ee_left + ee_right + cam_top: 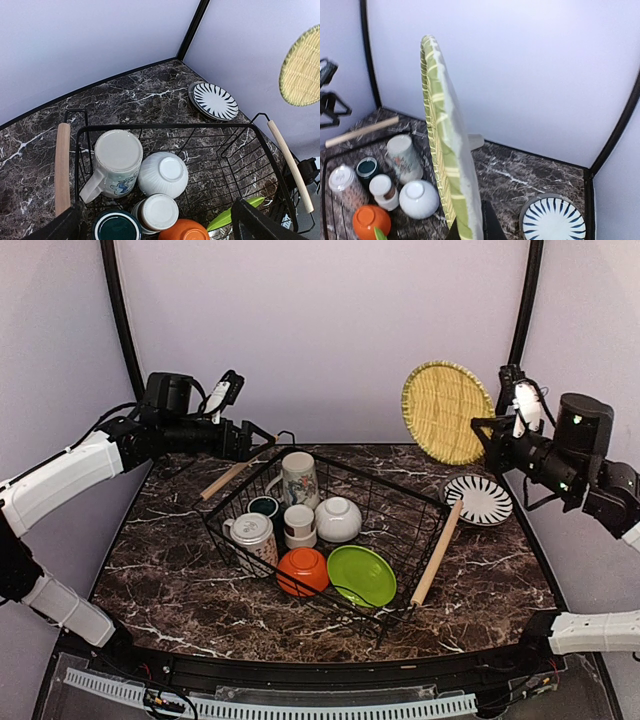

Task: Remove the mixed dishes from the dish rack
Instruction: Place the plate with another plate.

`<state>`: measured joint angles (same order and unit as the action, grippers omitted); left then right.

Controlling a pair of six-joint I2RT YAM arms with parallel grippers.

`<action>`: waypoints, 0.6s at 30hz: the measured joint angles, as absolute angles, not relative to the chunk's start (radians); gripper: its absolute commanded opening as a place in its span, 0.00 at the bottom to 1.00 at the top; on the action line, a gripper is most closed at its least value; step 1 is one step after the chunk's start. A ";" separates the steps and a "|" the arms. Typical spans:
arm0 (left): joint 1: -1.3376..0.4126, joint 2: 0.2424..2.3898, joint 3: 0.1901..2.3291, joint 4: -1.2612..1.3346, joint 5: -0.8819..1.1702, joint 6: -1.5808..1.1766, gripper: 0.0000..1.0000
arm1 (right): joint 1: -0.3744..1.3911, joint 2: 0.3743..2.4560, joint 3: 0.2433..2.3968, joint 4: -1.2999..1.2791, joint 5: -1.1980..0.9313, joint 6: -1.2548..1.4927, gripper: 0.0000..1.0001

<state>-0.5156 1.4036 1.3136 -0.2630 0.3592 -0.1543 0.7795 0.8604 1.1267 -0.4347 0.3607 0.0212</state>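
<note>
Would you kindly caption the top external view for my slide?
Right gripper holds the woven yellow plate upright; the striped plate lies beside the dish rack.

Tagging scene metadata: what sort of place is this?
Likely a robot test cell, not a kitchen: plain lilac walls and black posts enclose a marble-look table, with a rack staged on it.

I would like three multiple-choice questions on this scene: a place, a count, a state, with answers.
1. The striped plate lies: A) outside the rack, to its right; B) on the floor; C) on a shelf.
2. Bowls in the rack: A) one; B) two; C) four.
3. The woven yellow plate is: A) lying flat; B) broken; C) held up by the right gripper.
Answers: A, it sits beyond the rack's wooden handle; B, one orange bowl, one white bowl; C, the gripper clamps its edge.
</note>
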 measured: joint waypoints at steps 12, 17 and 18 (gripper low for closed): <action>-0.516 1.412 1.314 -0.263 0.360 -0.162 0.99 | 0.464 0.908 1.008 -0.301 0.566 0.392 0.00; -0.516 1.412 1.314 -0.263 0.360 -0.161 0.99 | 0.228 0.998 0.983 -0.379 0.408 0.571 0.00; -0.516 1.412 1.314 -0.263 0.360 -0.161 0.99 | 0.176 1.010 0.973 -0.385 0.357 0.607 0.00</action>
